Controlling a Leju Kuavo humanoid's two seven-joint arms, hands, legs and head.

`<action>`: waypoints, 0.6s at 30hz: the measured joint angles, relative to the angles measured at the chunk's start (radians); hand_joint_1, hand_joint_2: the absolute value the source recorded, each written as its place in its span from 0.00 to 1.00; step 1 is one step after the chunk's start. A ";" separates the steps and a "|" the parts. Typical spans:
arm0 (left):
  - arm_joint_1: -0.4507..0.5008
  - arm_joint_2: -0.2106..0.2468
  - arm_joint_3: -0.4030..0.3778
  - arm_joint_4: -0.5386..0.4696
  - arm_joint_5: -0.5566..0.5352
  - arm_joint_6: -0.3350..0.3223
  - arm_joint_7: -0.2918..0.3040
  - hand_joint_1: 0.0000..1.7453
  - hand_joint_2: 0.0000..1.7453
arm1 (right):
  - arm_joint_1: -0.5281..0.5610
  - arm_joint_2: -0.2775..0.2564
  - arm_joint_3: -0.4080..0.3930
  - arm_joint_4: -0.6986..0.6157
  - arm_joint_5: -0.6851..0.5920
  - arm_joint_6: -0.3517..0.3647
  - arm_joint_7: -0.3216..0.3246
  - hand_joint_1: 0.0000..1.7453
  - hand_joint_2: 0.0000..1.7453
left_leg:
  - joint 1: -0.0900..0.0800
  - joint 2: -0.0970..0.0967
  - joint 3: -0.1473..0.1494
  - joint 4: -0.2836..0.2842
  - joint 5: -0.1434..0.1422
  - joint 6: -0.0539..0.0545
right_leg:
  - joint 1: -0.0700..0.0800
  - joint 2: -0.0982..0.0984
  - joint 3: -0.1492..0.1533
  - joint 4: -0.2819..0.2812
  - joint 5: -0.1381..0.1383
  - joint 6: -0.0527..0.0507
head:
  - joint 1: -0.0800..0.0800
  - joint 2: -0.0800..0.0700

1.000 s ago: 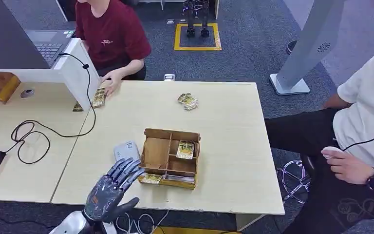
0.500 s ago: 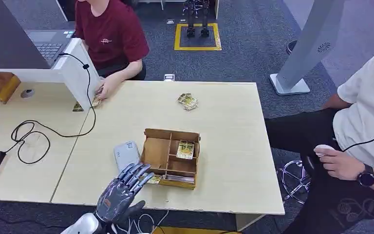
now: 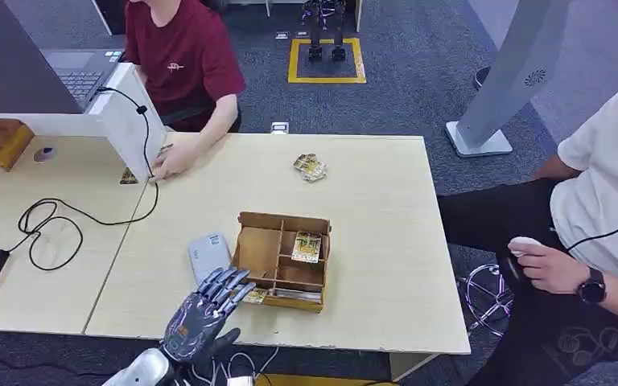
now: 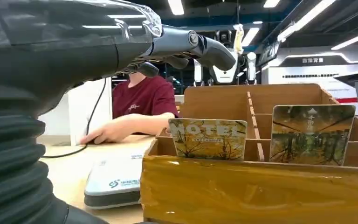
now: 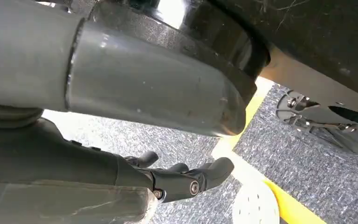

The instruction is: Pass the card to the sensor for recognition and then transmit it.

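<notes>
Left hand: the left hand hovers at the table's near edge, fingers spread and holding nothing, fingertips just beside the near left corner of the cardboard box.
Right hand: the right hand hangs over grey carpet and a yellow floor line, fingers loosely curled, nothing in it.
Card: a card stands upright in the box's near compartment, its lower part hidden behind the taped front wall; a second card stands beside it, likewise cut off below.
Sensor: the grey sensor lies flat on the table, just left of the box; in the left wrist view its far end is hidden by the box.
Hard to read: small print on the cards is blurred.
Open room: bare tabletop spreads right of the box and beyond it, up to a small loose pile of cards.
People: a person in red rests a hand at the far left corner; a person in white sits to the right, partly cut off.
</notes>
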 joint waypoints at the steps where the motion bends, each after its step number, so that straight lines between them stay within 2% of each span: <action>1: -0.003 -0.004 -0.001 0.005 -0.003 0.000 0.006 0.00 1.00 | 0.000 0.000 0.000 0.000 -0.001 0.000 0.001 0.00 0.00 | 0.000 0.000 0.000 0.000 0.000 0.000 | 0.000 0.000 0.000 0.000 0.000 0.000 | 0.000 0.000; 13: -0.058 -0.082 -0.016 0.079 -0.019 0.000 0.057 0.00 1.00 | -0.005 0.000 0.026 0.000 -0.006 0.002 0.016 0.00 0.00 | 0.000 0.000 0.000 0.000 0.000 0.000 | 0.000 0.000 0.000 0.000 0.000 0.000 | 0.000 0.000; 18: -0.073 -0.103 -0.016 0.098 -0.018 0.002 0.058 0.00 1.00 | -0.005 0.000 0.028 0.000 -0.006 0.002 0.016 0.00 0.00 | 0.000 0.000 0.000 0.000 0.000 0.000 | 0.000 0.000 0.000 0.000 0.000 0.000 | 0.000 0.000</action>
